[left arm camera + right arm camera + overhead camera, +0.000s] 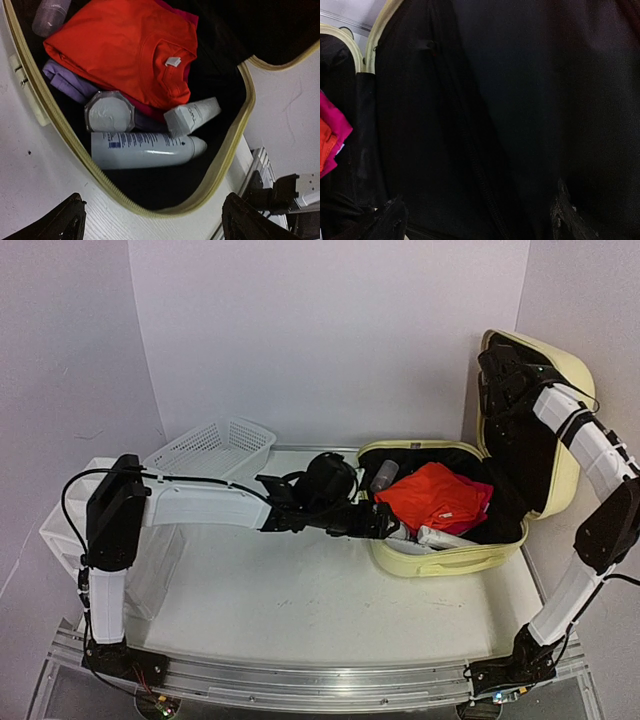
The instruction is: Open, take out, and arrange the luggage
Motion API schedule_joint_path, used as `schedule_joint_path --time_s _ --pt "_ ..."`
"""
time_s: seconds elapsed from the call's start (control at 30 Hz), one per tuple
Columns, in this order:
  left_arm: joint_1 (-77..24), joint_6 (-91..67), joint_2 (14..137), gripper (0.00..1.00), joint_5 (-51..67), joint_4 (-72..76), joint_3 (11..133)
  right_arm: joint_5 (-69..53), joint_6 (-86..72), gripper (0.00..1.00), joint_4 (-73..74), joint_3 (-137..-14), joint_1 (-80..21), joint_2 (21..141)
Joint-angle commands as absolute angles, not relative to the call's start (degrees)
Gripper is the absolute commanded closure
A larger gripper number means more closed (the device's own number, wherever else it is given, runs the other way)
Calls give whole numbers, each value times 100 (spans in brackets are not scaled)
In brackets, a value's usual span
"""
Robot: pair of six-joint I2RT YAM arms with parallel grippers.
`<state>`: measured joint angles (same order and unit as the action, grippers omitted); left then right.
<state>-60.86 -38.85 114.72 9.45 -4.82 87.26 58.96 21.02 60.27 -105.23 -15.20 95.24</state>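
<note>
The pale yellow luggage (440, 562) lies open at the right of the table, its lid (562, 365) upright. Inside lie an orange T-shirt (432, 495) (125, 45), a purple garment (65, 80), a white spray bottle (145, 149), a hexagonal jar (109, 111), a small white box (192, 116) and a translucent bottle (50, 15). My left gripper (392, 527) (155, 210) is open and empty, just over the suitcase's near-left zipper rim (165, 210). My right gripper (497, 375) (479, 210) is open against the lid's black lining (520, 100).
A white mesh basket (212, 448) stands at the back left. A white drawer organizer (65, 530) sits at the left edge by my left arm. White walls close in behind and to the right. An aluminium rail (300, 680) runs along the near edge.
</note>
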Motion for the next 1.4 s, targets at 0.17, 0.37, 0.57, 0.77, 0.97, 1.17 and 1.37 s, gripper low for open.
schedule_joint_path --time_s 0.17,0.37,0.57,0.77,0.97,1.17,1.37 --pt "-6196 -3411 11925 7 -821 -1573 9801 4241 1014 2 6729 -10231 -1529 8453" --pt "-6196 -2881 11796 8 -699 -1695 9812 3037 458 2 6949 -9756 -1529 7842" --pt "-6082 -2567 11292 1 -452 -1705 9414 1082 -100 2 7036 -9474 -1529 7387" --pt "-5804 -2439 10558 1 244 -1652 8640 -812 -370 2 6800 -8746 -1537 7204" --pt "-5333 -1971 9327 2 504 -1704 7659 -1382 -366 2 6517 -7918 -1538 7097" --pt "-4778 -1318 8450 1 -322 -2665 7335 -1633 -493 2 6067 -6959 -1538 7120" --pt "-4288 -699 8664 1 -1114 -3660 8013 -1721 -571 2 5869 -6676 -1536 7119"
